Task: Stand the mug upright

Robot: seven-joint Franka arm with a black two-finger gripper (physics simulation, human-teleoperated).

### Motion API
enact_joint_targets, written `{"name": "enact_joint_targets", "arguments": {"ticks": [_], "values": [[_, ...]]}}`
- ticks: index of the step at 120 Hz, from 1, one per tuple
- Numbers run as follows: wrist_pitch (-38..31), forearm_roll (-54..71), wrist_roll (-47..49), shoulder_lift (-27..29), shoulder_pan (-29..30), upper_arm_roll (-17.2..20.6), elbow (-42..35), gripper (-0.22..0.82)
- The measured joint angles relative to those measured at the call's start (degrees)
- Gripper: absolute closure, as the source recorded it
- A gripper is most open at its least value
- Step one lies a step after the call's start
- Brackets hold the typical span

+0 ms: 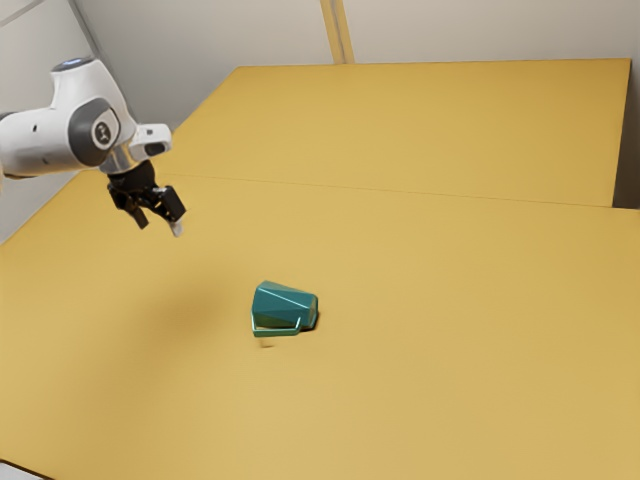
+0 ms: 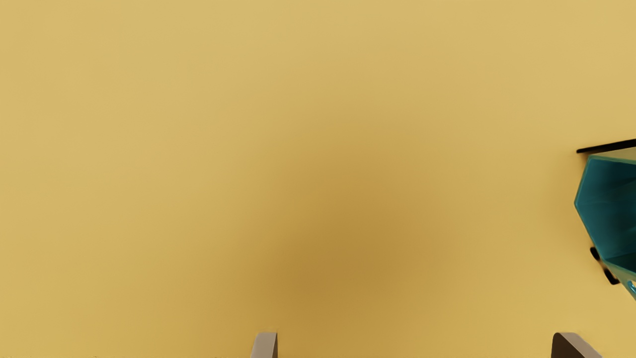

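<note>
Gripper (image 1: 160, 226) is hovering, empty, well above the table (image 1: 450, 300), its fingers (image 2: 266, 347) standing wide apart with nothing between them. The mug (image 1: 284, 306) is lying on its side on the table, apart from the gripper: in the exterior view it is resting lower and toward that view's right. In the wrist view it is showing beyond one finger, on the outer side of the pair rather than in the gap.

Long axis: the body is running roughly crosswise in the exterior view. The mouth (image 2: 605, 209) is facing back toward the gripper's side, and the base is pointing away, toward the exterior view's right. The handle (image 1: 278, 333) is lying along the flank nearer the exterior camera.

Principal relation: as I am judging it, the line from fingertip to fingertip is running nearly along the mug's long axis, not across it. Coming straight down, I would be meeting bare table short of the mouth. The approach is therefore calling for travel toward the mug and, for a hold across the body, a turn of the hand by roughly a quarter. Since the mouth is facing my side, I am expecting the righting to need that end swung up and the base brought down. A finger catching the rim or handle could be rolling the mug instead.
</note>
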State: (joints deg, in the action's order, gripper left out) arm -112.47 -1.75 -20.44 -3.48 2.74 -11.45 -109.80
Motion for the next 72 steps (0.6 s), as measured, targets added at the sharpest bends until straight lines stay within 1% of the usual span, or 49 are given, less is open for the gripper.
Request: {"name": "enact_joint_targets", "arguments": {"ticks": [19,29,42,58,72], "values": [[-1.32,-2.27,-0.50,1.94,0.02,-0.10,-2.97,0.00],[-2.24,-7.94,-1.21,2.43,-1.75,-1.96,-5.80,0.00],[-3.17,-14.65,-2.03,2.93,-2.15,-2.66,-8.95,0.00],[-3.86,-21.41,-3.20,2.48,-1.77,-2.77,-12.16,0.00],[-4.18,-27.80,-4.74,0.78,-1.27,-2.86,-13.90,0.00]]}}
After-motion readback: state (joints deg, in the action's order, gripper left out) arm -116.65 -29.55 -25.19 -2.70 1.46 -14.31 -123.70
